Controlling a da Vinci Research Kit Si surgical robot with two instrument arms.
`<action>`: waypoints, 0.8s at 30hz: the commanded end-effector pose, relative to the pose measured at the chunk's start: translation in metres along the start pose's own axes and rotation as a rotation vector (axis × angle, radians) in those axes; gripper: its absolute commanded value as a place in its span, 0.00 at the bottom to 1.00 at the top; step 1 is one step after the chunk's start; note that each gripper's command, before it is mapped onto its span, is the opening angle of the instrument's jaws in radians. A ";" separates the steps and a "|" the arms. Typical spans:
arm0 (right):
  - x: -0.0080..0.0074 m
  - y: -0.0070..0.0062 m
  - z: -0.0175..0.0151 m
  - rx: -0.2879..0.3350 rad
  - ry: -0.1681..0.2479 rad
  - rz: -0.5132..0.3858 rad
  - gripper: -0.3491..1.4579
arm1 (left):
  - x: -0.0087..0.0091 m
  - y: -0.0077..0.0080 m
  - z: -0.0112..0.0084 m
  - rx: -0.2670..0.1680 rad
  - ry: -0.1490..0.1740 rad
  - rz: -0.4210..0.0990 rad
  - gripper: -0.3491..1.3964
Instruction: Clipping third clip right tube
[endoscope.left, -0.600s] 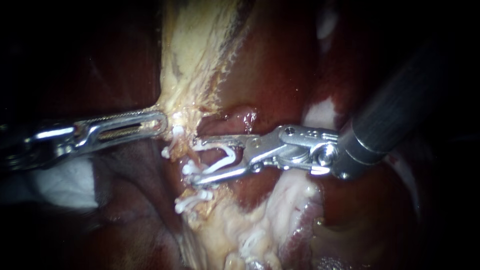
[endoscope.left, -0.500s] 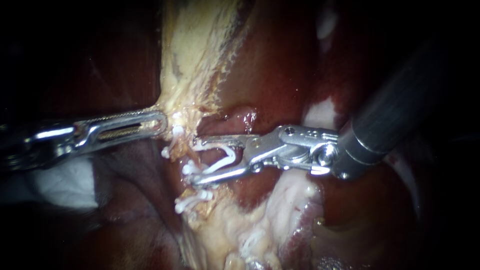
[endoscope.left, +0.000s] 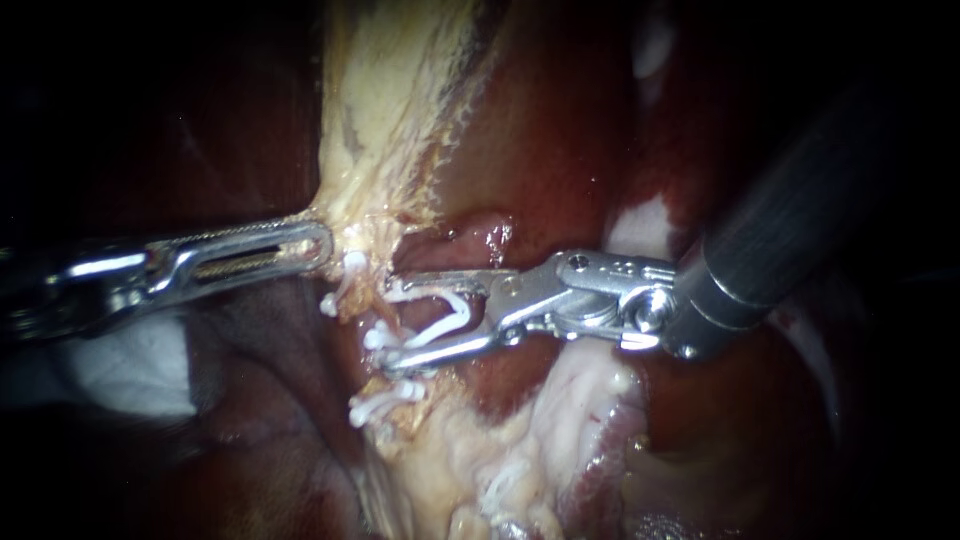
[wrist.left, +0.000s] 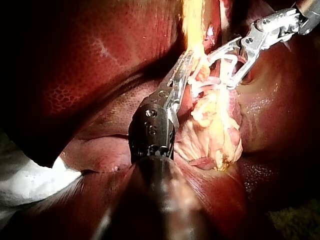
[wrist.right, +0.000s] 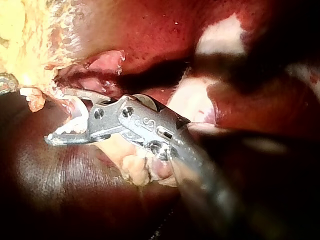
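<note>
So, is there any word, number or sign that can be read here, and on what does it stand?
Nothing readable.
Right instrument, metal behind the jaws: tiny marks, too small to read.
Left instrument: the same, blurred.
No text on the clip or the tissue.

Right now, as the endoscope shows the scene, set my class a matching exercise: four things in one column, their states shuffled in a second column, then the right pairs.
Things
1. left instrument
2. right instrument
3. lowest white clip
4. liver

States
A. dark red surface around the work
B. jaws shut on pale tissue
C. closed, touched by neither instrument
D. jaws hold an open white clip

Pairs: 1-B, 2-D, 3-C, 4-A
</note>
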 end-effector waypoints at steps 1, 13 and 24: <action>0.0000 0.0000 -0.0001 0.000 0.000 0.000 0.52 | 0.0000 0.0000 0.0000 0.000 0.000 0.000 0.00; 0.0007 -0.0009 -0.0028 0.011 0.001 0.006 0.52 | -0.0004 0.0002 -0.0006 -0.005 -0.001 -0.002 0.00; 0.0012 -0.0011 -0.0044 0.009 0.003 0.011 0.52 | -0.0006 0.0003 -0.0008 -0.010 -0.002 -0.003 0.00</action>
